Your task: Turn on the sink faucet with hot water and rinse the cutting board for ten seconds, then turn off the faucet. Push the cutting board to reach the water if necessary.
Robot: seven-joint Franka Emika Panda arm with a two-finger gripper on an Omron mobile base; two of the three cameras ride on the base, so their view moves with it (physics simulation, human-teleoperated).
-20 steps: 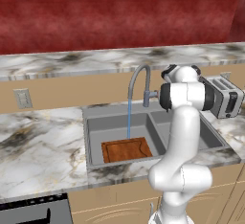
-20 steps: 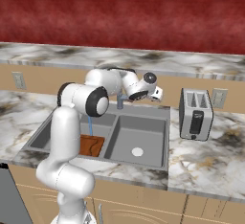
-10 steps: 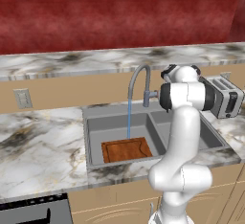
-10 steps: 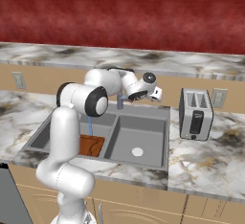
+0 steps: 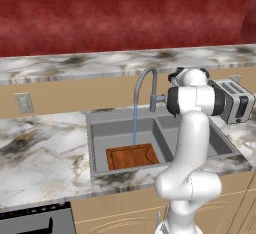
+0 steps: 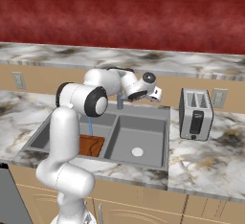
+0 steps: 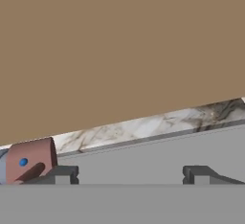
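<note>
Water [image 5: 134, 123] is running: a thin blue stream is dropping straight from the tip of the faucet [image 5: 145, 89] into the left basin of the sink [image 5: 100, 128]. The faucet is a tall grey gooseneck, arching up from the sink's back edge by the divider, and its lever's reddish tip [image 7: 29, 161] is sitting at the lower left of the hand view, right next to one fingertip. The board [image 5: 132, 156] is lying flat on the floor of the left basin, against its front wall and toward the divider; it's reddish-brown wood with a darker groove round the rim. The stream is coming down at the board's back edge. The hand [image 6: 154, 94] is hanging over the back edge of the sink, just beside the faucet, fingers spread wide and holding nothing. A toaster [image 6: 194, 114] is standing on the worktop [image 5: 40, 148] to the right of the sink.
</note>
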